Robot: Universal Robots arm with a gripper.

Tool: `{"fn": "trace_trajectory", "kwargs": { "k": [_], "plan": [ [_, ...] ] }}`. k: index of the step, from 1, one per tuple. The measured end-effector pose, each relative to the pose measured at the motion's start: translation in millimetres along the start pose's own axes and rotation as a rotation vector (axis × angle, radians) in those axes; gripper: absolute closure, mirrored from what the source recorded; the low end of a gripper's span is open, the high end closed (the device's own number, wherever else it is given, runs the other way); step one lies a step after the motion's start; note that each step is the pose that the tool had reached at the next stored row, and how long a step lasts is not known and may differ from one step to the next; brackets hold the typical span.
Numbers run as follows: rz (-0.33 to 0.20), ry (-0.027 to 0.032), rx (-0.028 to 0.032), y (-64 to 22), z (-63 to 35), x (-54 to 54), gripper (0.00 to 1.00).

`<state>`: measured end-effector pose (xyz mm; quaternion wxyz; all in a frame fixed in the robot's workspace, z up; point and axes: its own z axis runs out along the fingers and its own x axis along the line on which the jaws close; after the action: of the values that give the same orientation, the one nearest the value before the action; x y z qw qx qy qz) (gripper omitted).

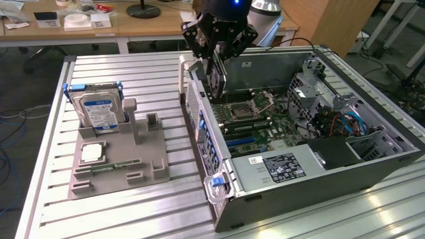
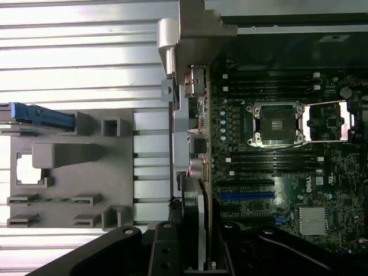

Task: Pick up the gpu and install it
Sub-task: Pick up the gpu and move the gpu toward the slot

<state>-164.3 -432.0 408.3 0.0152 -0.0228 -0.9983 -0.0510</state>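
One gpu [image 1: 216, 84] upright within gripper [image 1: 216, 59], above case [image 1: 299, 191]

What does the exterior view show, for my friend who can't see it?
The robot's tool holds the gpu upright over an open computer case. On the exterior view's left, a hard drive stands in a grey holder.

One open computer case [image 1: 345, 181] stands on the surface [image 1: 119, 74], with one motherboard [image 1: 259, 130] and one power supply [image 1: 282, 167] inside it. One grey holder [image 1: 116, 188] carries three parts: one hard drive [image 1: 99, 110], one processor chip [image 1: 91, 152] and one memory stick [image 1: 110, 168]. There is one gpu [image 1: 218, 84].
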Motion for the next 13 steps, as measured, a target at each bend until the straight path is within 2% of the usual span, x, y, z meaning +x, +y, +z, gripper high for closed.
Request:
{"fn": "trace_trajectory", "kwargs": {
  "k": [13],
  "plan": [
    [0.0, 0.0, 0.0, 0.8, -0.1, -17.5, 0.72]
  ]
}}
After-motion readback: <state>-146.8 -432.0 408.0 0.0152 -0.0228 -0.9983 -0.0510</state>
